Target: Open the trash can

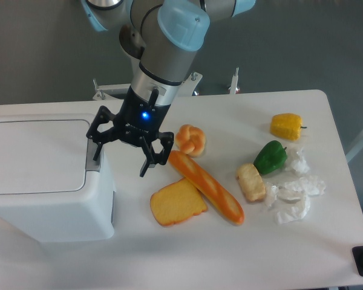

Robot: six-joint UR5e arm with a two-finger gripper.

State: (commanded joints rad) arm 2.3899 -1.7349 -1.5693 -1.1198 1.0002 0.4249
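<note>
The trash can (pixel 45 181) is a large white box at the left of the table, its flat lid (pixel 36 154) lying shut. A small grey latch tab (pixel 94 158) sits at the lid's right edge. My gripper (pixel 121 161) hangs open at the can's right side. Its left finger (pixel 98 149) is right at the latch tab, touching or just above it. Its right finger (pixel 146 164) hangs over the table beside the can. Nothing is held between the fingers.
Right of the gripper lie a baguette (pixel 207 187), a toast slice (pixel 177 202) and a bun (pixel 191 139). Farther right are a green pepper (pixel 270 157), a yellow pepper (pixel 287 125), a pale food piece (pixel 251 182) and crumpled paper (pixel 293 196).
</note>
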